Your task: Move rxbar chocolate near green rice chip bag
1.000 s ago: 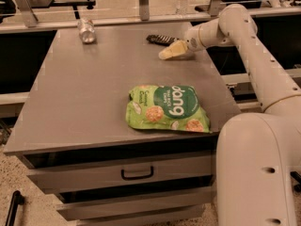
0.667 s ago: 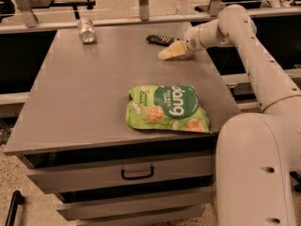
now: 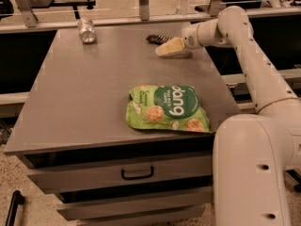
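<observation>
The gripper (image 3: 162, 49) sits slightly left of where it was a second ago, in the upper middle of the frame, low over the far part of the table (image 3: 89, 93). Whether it is apart or together cannot be told. The white arm reaches in from the right edge, bent at the elbow and stretched leftward. The rxbar chocolate (image 3: 157, 38) lies just beyond the gripper's tip, unmoved. The green rice chip bag (image 3: 167, 108) lies flat well below, near the front edge, and the silver can (image 3: 86, 30) lies at the upper left.
</observation>
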Motion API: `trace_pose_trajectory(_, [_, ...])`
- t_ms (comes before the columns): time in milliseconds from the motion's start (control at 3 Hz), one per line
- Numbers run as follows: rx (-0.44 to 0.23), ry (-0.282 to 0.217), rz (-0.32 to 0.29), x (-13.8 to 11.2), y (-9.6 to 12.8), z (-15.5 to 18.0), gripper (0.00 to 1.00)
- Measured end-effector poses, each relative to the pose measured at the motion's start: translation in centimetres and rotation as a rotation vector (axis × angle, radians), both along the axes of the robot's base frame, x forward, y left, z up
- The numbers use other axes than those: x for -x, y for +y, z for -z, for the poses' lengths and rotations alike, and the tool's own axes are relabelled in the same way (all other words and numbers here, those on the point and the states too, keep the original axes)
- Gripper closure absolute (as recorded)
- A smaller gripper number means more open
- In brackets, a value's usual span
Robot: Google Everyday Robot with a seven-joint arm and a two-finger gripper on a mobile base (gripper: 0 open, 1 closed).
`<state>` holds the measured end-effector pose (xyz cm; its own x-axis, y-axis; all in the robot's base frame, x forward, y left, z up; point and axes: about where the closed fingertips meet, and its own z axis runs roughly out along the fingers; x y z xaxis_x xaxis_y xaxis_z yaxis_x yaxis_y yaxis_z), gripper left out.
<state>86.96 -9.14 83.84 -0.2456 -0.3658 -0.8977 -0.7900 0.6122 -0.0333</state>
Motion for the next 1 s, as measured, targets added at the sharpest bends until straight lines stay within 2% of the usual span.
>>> trace_pose_trajectory(333, [0.000,0.003,-0.004,-0.04,0.30,0.22,0.24])
trace_pose_trajectory(1000, [-0.001,0.009,-0.011,-0.09,0.88,0.46,0.87])
